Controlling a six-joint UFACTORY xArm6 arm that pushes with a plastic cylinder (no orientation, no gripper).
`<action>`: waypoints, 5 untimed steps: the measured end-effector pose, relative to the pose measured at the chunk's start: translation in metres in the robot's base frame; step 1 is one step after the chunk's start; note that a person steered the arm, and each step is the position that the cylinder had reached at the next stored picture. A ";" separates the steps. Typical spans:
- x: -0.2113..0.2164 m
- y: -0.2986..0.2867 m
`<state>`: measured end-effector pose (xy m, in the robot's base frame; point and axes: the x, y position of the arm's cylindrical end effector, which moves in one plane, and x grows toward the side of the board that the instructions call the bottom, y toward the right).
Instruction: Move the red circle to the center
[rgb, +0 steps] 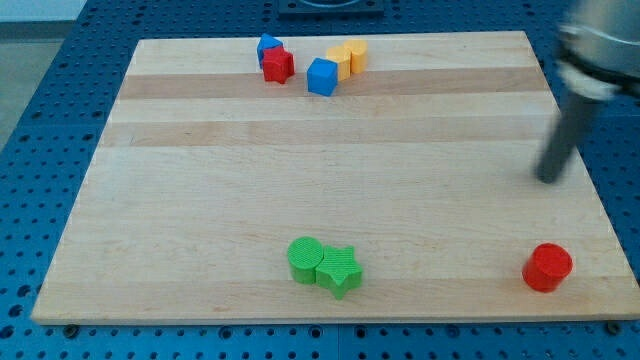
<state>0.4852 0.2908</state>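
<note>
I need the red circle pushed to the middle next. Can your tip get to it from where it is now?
Probably yes. My tip sits above the red circle in the view, with only bare board between them.

Wooden board carries 8 blocks: red circle bottom right.

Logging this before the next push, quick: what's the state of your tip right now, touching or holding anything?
My tip: bare rod, no jaws to open or close, holding nothing, touching no block; it sits above the red circle, apart from it.
</note>
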 end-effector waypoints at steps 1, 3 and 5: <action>0.050 0.054; 0.120 -0.010; 0.113 -0.097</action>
<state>0.5981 0.1941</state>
